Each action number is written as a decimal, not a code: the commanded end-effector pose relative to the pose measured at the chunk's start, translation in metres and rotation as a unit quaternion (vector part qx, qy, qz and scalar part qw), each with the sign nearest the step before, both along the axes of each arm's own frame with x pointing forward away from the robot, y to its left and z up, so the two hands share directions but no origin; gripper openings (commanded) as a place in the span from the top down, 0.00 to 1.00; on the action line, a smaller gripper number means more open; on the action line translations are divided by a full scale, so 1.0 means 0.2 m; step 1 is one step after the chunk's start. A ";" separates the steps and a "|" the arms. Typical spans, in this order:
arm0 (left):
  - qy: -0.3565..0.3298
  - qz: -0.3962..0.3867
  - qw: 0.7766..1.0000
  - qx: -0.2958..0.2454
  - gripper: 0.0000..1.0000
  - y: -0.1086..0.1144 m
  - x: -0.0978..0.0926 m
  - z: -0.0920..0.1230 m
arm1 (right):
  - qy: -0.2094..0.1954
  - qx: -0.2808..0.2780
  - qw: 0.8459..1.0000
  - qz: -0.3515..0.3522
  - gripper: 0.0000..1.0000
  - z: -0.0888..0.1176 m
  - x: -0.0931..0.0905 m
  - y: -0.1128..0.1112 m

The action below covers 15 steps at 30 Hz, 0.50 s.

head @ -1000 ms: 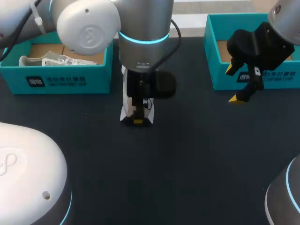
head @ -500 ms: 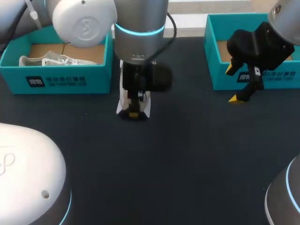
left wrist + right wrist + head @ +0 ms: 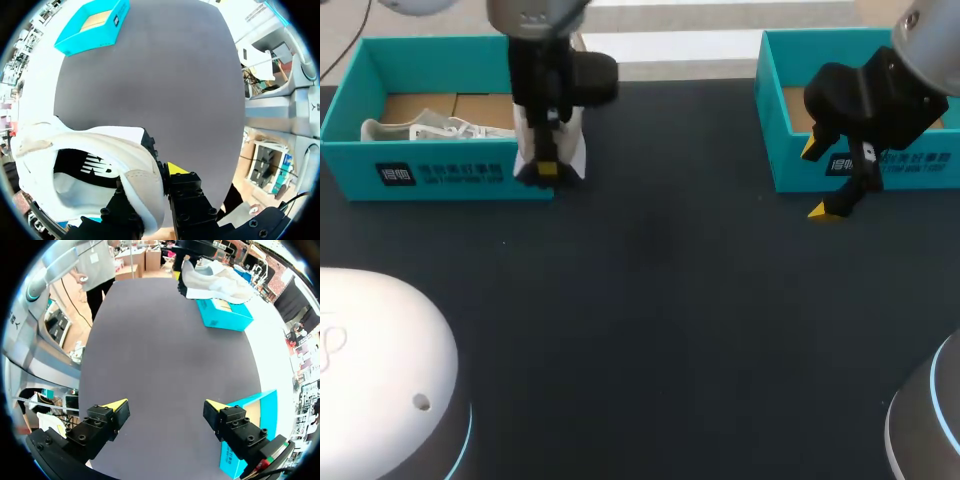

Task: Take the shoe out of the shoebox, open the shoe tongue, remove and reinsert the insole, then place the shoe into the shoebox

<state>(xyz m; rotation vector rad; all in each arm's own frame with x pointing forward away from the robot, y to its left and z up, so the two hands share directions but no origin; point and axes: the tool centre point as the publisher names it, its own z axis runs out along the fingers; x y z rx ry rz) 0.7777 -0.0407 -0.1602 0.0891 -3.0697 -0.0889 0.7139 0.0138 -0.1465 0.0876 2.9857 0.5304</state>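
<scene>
Head view: left gripper (image 3: 545,170), clamped on the shoe (image 3: 573,150), has carried it from mid-worktop to the left shoebox (image 3: 440,176) end, likely the final placement; right gripper (image 3: 819,180) hangs open.

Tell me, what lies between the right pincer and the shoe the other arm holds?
Nothing but bare dark table between the right pincer and the shoe; head and right wrist views both show it.

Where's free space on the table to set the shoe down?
Free: the table between left shoebox and right shoebox, and the near half. Crowded: left gripper holding the shoe at the left shoebox; right gripper before the right.
</scene>
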 end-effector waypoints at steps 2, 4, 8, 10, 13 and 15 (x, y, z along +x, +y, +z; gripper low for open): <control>0.017 0.002 0.999 -0.047 1.00 0.20 0.16 -0.04 | 0.002 -0.002 1.000 -0.001 0.00 0.00 0.01 0.01; 0.015 0.008 0.999 -0.046 1.00 0.26 0.20 -0.04 | 0.002 -0.002 1.000 -0.001 0.00 0.00 0.01 0.01; 0.027 0.001 0.999 -0.046 1.00 0.39 0.32 -0.04 | 0.002 -0.002 1.000 -0.001 0.00 0.00 0.01 0.01; 0.034 0.007 0.998 -0.049 1.00 0.46 0.37 -0.04 | 0.002 -0.002 1.000 -0.001 0.00 0.00 0.01 0.01; 0.044 0.025 0.997 -0.060 1.00 0.57 0.46 -0.04 | 0.002 -0.002 1.000 -0.001 0.00 0.00 0.01 0.01; 0.039 0.035 0.997 -0.065 1.00 0.63 0.51 -0.04 | 0.002 -0.002 1.000 -0.001 0.00 0.00 0.01 0.01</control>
